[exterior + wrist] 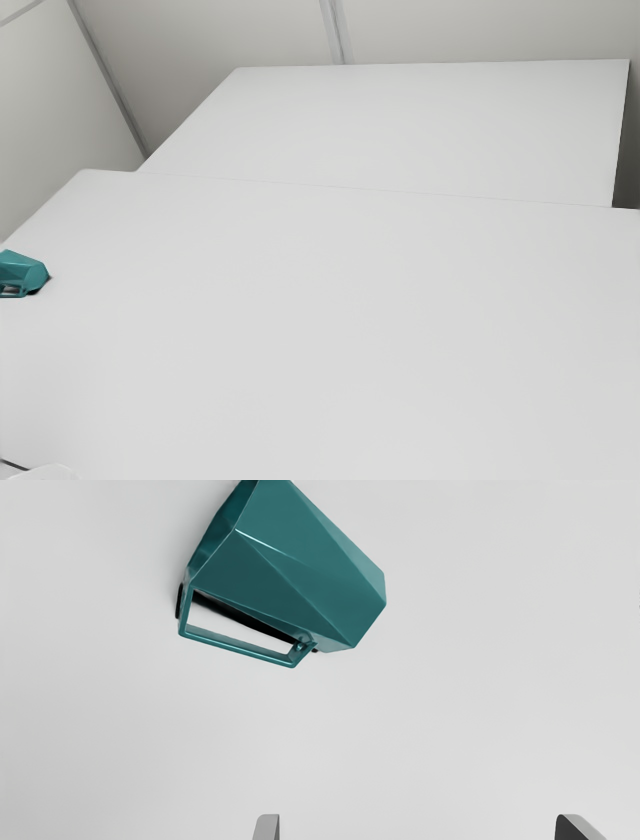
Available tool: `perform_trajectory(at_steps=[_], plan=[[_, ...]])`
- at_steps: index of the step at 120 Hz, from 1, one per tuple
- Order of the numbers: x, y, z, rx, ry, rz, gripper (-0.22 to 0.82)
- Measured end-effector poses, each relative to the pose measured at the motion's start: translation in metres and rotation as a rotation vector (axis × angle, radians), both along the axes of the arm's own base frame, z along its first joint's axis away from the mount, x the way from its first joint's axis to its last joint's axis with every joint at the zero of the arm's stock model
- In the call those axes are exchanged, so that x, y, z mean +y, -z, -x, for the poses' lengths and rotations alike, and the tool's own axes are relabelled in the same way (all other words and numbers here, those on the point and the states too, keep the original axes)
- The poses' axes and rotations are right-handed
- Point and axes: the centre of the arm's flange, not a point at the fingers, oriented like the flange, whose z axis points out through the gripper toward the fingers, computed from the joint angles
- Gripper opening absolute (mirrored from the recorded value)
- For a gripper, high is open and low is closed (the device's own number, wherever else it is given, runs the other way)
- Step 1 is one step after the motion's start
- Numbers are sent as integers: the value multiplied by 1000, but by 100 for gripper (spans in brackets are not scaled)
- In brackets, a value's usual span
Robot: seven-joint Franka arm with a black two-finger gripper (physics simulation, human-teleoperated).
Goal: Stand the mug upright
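A teal faceted mug [22,272] lies on its side at the left edge of the exterior view, partly cut off by the frame. In the wrist view the mug [300,565] shows its side wall, its angular handle and part of its dark open mouth; its narrower base points away from the mouth. The gripper [417,825] is open, its two fingertips wide apart with nothing between them. Bare surface separates the fingertips from the mug.
The white table [330,330] stretches across the exterior view, with a second white surface [400,125] behind it. A pale, partly see-through object [45,473] and a thin dark line are at the exterior view's lower left corner.
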Motion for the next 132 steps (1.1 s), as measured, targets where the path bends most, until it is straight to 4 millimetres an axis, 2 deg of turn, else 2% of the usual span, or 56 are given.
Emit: perform_trajectory(at_steps=[9, 20, 37, 73, 117, 132], plan=[[15, 14, 5, -59, 25, 1, 60], [24, 33, -4, -138, 80, 6, 60], [34, 61, -10, -257, 120, 19, 60], [49, 105, -20, -437, 149, -4, 60], [65, 131, -22, -545, 94, -99, 60], [64, 142, -33, -583, 78, -112, 60]])
